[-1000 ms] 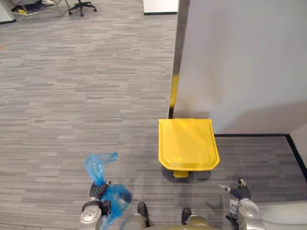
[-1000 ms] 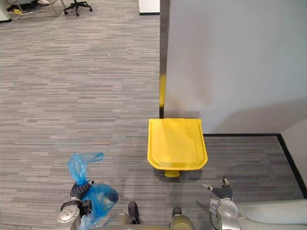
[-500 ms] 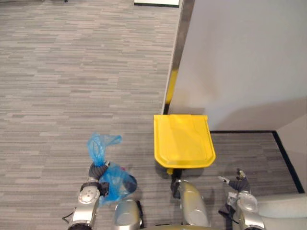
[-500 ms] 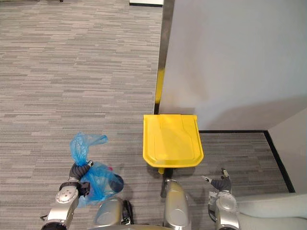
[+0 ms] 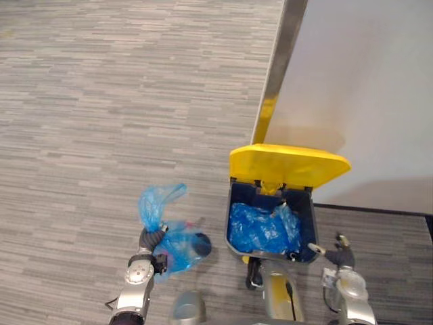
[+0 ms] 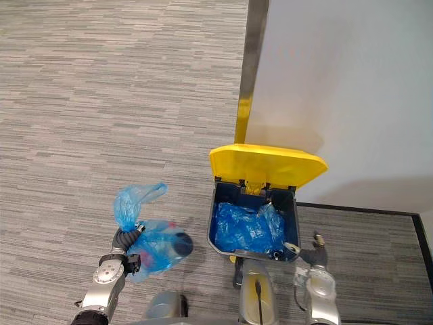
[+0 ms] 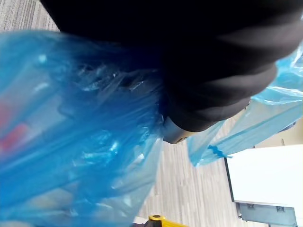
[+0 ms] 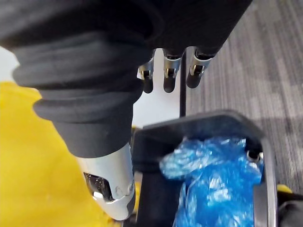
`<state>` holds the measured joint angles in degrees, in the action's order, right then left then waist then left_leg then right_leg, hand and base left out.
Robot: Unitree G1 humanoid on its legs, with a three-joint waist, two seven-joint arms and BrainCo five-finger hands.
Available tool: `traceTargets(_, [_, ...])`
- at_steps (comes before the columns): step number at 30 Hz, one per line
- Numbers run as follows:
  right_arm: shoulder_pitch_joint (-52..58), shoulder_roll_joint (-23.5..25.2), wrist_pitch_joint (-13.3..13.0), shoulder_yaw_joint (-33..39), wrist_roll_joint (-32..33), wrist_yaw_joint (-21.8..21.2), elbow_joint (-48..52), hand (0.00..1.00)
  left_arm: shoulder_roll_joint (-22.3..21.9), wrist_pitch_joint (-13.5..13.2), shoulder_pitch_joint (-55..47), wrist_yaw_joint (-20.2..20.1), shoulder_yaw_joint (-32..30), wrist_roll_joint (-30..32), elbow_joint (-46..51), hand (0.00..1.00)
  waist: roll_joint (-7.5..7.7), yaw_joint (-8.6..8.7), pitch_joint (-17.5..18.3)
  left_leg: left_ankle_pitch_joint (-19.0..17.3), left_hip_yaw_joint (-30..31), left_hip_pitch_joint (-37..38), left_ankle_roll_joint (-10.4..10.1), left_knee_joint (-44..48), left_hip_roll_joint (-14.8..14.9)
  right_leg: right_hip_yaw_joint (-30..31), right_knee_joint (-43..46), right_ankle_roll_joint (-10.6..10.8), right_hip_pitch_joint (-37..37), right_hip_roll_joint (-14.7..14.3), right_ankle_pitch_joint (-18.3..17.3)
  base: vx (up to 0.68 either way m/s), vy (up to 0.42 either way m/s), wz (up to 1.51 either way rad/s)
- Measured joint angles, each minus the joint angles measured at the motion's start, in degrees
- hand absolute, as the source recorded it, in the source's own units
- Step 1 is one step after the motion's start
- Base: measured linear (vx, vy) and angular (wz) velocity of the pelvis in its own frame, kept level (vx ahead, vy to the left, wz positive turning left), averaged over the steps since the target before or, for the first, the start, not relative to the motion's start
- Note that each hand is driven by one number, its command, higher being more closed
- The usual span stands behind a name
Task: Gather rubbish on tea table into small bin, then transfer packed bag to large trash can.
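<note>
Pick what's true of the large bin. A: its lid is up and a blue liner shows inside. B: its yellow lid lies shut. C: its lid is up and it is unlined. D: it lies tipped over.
A: the yellow lid stands raised over the bin, with a blue liner inside; the left hand grips the bag.

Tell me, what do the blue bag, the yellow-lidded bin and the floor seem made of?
The blue bag in the left hand looks like thin plastic film: translucent, crinkled, glossy. The bin seems hard moulded plastic, with a smooth yellow lid and dark body. The floor looks like short-pile carpet: matte, grey-streaked.
</note>
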<state>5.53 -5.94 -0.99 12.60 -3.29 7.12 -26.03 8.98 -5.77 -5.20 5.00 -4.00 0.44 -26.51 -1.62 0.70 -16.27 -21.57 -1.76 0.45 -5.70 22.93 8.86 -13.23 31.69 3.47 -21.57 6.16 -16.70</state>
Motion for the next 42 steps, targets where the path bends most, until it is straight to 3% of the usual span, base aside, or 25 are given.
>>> traceTargets(5, [-8.6, -0.7, -0.3, -7.1, -2.5, -1.1, -3.1, 0.0, 0.9, -0.5, -1.0, 0.0, 0.0, 0.3, -0.1, 1.0, 0.27, -0.4, 1.1, 1.2, 3.1, -4.3, -0.7, -0.9, -0.7, 0.7, -2.1, 0.9, -2.8, -1.0, 1.1, -0.04, -0.043, 0.18])
traceTargets(6, [-12.1, -2.0, -0.4, -7.5, -2.9, -1.0, -4.9, 0.0, 1.0, -0.7, -0.8, 0.0, 0.0, 0.3, -0.1, 1.0, 0.26, -0.54, 1.1, 2.1, 3.3, -5.5, -0.9, -1.1, -1.0, 0.6, -2.8, 0.0, -3.5, -1.1, 1.9, -0.04, -0.03, 0.29])
traceTargets(8, [-21.4, -7.4, -0.6, -10.1, -2.9, -0.7, -8.8, 0.0, 1.0, -1.3, -0.3, 0.1, 0.1, 0.0, -0.1, 1.0, -0.48, -1.67, 0.8, 3.3, 3.4, -6.9, -1.2, -1.8, -1.0, 0.2, -3.9, -1.9, -4.4, -1.2, 3.8, 0.0, -0.043, 0.13])
traceTargets(12, [-35.8, -15.5, -0.7, -11.6, -2.8, 0.6, -13.9, 0.0, 1.5, -2.4, 0.1, 0.7, 0.2, -1.7, 0.0, 1.0, -1.99, -1.95, 0.0, 4.1, 4.9, -8.9, -1.5, -1.8, -1.1, -1.1, -5.1, -3.5, -4.9, -0.8, 5.3, -0.01, -0.044, 0.18])
traceTargets(15, [-43.5, -21.3, -0.4, -14.2, 0.3, 1.7, -16.5, 0.0, 3.2, -3.5, 1.3, 1.8, 2.2, -5.0, 2.9, 1.0, -2.88, -1.89, -1.2, 4.4, 6.7, -12.0, -1.6, 0.0, -1.5, -2.7, -5.2, -3.5, -5.9, 0.1, 5.8, -0.07, -0.042, 0.29])
traceTargets(20, [-51.2, -26.0, 1.0, -18.6, 3.7, 2.6, -18.5, 0.0, 3.5, -4.9, 4.7, 1.6, 6.0, -7.5, 10.2, 1.0, -4.01, -2.16, -4.6, 5.2, 8.1, -15.5, -1.5, 2.3, -1.8, -3.9, -8.1, -2.2, -6.3, 0.2, 8.0, -0.11, -0.02, 0.13])
traceTargets(24, [-53.6, -26.2, 1.5, -20.2, 5.0, 2.6, -18.5, 0.0, 3.5, -5.9, 7.6, 1.1, 12.0, -8.9, 14.7, 1.0, -4.02, -2.0, -5.8, 5.2, 8.1, -17.2, -1.4, 4.2, -1.8, -3.9, -10.0, -2.0, -6.3, -0.1, 9.9, -0.08, 0.017, -0.02])
traceTargets(31, [-55.0, -26.2, 1.4, -23.1, 5.0, 2.6, -18.5, 0.0, 3.5, -6.7, 12.8, -1.8, 22.9, -10.9, 22.2, 1.0, -4.01, -1.55, -5.9, 5.1, 8.3, -17.6, -1.2, 5.8, -1.9, -4.0, -10.0, -1.9, -5.8, 0.0, 10.4, -0.01, 0.001, 0.02])
traceTargets(36, [-59.5, -26.2, 1.4, -24.5, 5.0, 2.6, -17.4, 0.0, 2.7, -7.0, 26.5, -2.3, 31.7, -11.2, 22.6, 1.0, -3.88, -0.75, -8.6, 4.9, 8.5, -17.8, -0.9, 6.6, -2.0, -3.8, -9.7, -1.7, -5.6, 0.0, 10.5, -0.03, -0.011, 0.01])
traceTargets(39, [-62.7, -26.2, 1.0, -24.6, 5.1, 2.7, -12.5, 0.0, 0.7, -7.6, 34.5, -0.7, 32.9, -10.8, 18.6, 1.0, -3.52, 0.33, -11.1, 4.9, 8.0, -18.0, -0.9, 7.4, -1.8, -3.3, -10.0, -1.2, -5.7, -0.2, 10.8, -0.04, -0.014, -0.1])
traceTargets(42, [-64.6, -26.0, -0.3, -26.5, 4.9, 2.8, -8.0, 0.0, -1.0, -7.2, 40.6, 2.9, 33.0, -6.4, 7.4, 1.0, -2.7, 1.41, -12.3, 4.6, 5.3, -19.4, -0.6, 8.5, -0.8, -0.1, -11.4, 0.5, -7.5, -2.0, 12.1, -0.02, 0.011, -0.41])
